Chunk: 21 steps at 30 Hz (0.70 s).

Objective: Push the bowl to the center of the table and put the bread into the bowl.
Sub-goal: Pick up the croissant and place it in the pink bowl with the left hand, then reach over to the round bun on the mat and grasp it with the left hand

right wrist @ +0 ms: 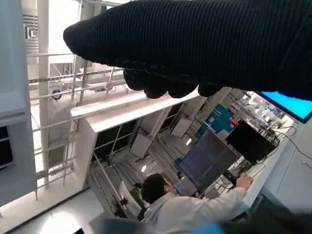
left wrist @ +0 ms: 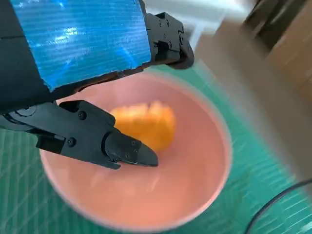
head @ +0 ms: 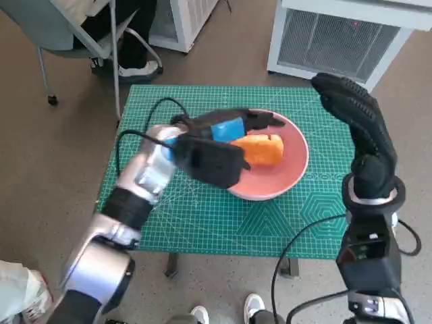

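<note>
The bread (head: 260, 149) lies inside the bowl (head: 287, 177), roughly in the middle of it; the bowl sits on the green mat (head: 202, 216) close to its middle, somewhat toward the right edge. My left hand (head: 219, 135) hangs over the bowl with its fingers (left wrist: 122, 146) apart above the bread and nothing between them, as the left wrist view shows: I judge the bread released. Handling, as a judgement: the bread looks light and soft, with a matte crust that should not slip; take it across its short sides with light pressure, since a hard squeeze would dent it. The bowl looks stiff, smooth and light, so it will slide easily on the mat; push low on its outer wall, not on the rim, or it may tip. My right hand (head: 358, 128) is raised above the mat's right edge, well apart from the bowl. It holds nothing visible, but I cannot tell whether its fingers are spread or curled. Hidden or unclear: my left hand covers the near-left part of the bread and bowl in the head view; the left wrist view is blurred, so the bread's texture is uncertain; the right wrist view shows only glove, a room and a seated person (right wrist: 190, 204).
</note>
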Tool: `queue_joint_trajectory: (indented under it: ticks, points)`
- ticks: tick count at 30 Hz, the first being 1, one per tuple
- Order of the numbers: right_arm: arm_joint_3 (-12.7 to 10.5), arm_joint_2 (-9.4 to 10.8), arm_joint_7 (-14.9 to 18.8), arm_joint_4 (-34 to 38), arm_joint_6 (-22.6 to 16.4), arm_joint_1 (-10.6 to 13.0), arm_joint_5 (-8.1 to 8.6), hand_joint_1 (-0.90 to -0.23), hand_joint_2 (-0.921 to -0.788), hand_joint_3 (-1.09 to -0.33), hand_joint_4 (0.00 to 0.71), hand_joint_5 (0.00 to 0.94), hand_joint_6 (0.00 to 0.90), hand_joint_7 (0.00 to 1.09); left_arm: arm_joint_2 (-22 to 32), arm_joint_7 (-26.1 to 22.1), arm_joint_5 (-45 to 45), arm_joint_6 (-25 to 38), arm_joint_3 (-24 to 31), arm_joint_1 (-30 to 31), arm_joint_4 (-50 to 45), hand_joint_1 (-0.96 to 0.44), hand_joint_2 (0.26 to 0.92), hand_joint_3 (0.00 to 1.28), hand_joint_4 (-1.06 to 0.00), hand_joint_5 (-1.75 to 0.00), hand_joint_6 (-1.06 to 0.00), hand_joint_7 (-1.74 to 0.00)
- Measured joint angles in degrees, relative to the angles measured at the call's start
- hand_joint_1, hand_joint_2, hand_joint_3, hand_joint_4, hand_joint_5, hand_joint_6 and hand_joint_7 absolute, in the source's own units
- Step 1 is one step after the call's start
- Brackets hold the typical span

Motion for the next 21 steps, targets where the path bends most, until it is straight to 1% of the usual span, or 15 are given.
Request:
queue_joint_trajectory:
  ticks: [6,9,12,16,21]
  points:
    - [0.03,0.0,-0.03,-0.18,0.12,0.1,-0.05,-0.538,-0.921,-0.816,0.305,0.005,-0.001,0.66,6.51,-0.02,-4.3,-4.38,5.36,5.38,-9.19,-0.36,0.92,0.02,-0.25,-0.07,-0.26,-0.31]
    - [0.06,0.0,-0.03,-0.25,0.17,0.11,-0.02,-0.539,-0.921,-0.817,0.304,0.005,-0.001,0.66,10.18,0.0,-5.77,-5.21,8.2,7.78,-13.35,-0.35,0.918,0.02,-0.28,-0.07,-0.28,-0.32]
    - [0.11,-0.03,-0.03,-0.29,0.17,0.13,0.11,-0.542,-0.921,-0.817,0.304,0.004,-0.001,0.66,14.35,0.01,-6.53,-6.28,11.0,10.45,-16.85,-0.35,0.917,0.01,-0.3,-0.07,-0.29,-0.32]
    - [0.11,-0.06,-0.03,-0.33,0.17,0.13,0.24,-0.544,-0.921,-0.815,0.304,0.004,-0.001,0.66,19.18,-0.87,-7.66,-6.06,13.75,13.28,-19.16,-0.34,0.917,0.01,-0.3,-0.06,-0.29,-0.3]
    - [0.21,-0.05,-0.03,-0.33,0.17,0.11,0.49,-0.543,-0.921,-0.815,0.302,0.003,-0.001,0.66,24.53,-2.66,-8.09,-4.01,15.94,16.96,-20.09,-0.34,0.916,0.0,-0.29,-0.01,-0.33,-0.15]
